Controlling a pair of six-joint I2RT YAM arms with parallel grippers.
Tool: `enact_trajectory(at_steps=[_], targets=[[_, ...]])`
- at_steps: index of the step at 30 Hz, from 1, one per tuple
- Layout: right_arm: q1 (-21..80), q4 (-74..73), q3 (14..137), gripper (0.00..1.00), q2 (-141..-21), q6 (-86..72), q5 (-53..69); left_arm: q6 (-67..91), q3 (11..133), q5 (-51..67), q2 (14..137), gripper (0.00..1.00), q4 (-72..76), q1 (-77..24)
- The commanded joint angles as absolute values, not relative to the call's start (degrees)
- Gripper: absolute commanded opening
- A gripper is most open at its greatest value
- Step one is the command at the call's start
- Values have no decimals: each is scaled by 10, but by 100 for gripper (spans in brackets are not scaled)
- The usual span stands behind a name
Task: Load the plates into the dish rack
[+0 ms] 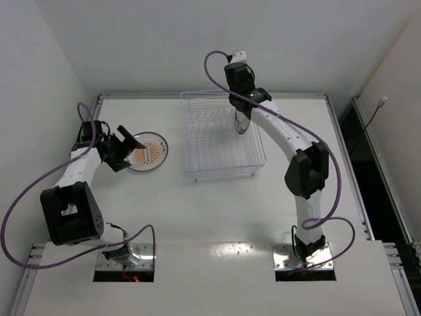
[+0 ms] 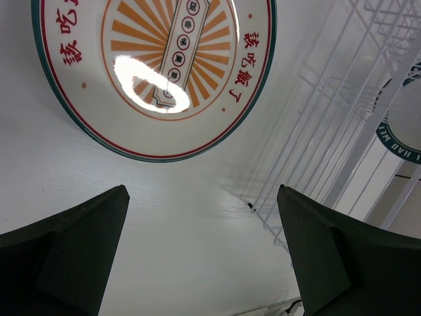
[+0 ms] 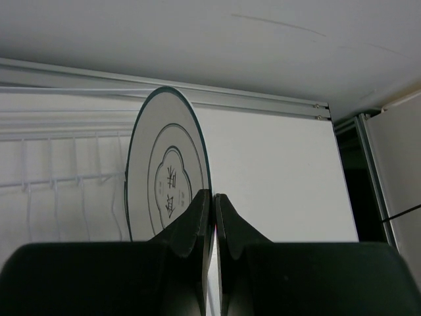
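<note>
White tabletop (image 1: pixel 217 217) enclosed by white walls, with an aluminium rail (image 3: pixel 263 105) along its far edge and purple cables (image 1: pixel 212 66) looping from both arms. The dish rack (image 1: pixel 220 158), a rectangular basket of white wire, stands at the far centre of the tabletop, its row of upright tines crossing the far half. The right end effector (image 3: pixel 212 194) is pinched on the rim of the grey-ringed plate (image 3: pixel 164 178), fingers nearly meeting on either side of it. This plate stands upright and edge-on over the far right part of the rack; it is white with a thin dark edge, concentric grey rings and a lobed centre motif enclosing characters. Whether its lower edge sits in a slot cannot be told. The orange sunburst plate (image 1: pixel 148 152) lies flat on the tabletop left of the rack, well apart from the held plate; red characters ring its rayed centre inside a red and green edge. The left end effector (image 2: pixel 202 197) stands wide and empty at this plate's near-left edge, bare tabletop between its fingers.
</note>
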State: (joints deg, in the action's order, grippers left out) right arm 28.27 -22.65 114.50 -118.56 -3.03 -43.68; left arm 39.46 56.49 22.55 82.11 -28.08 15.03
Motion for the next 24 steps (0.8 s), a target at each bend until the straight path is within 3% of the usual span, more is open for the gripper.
enact_trajectory(at_steps=[1, 24], targets=[[285, -178, 1161, 0, -1164, -14, -454, 390, 574, 230, 825, 95, -282, 146], [285, -235, 1106, 0, -1249, -72, -362, 380, 563, 241, 853, 95, -260, 146]])
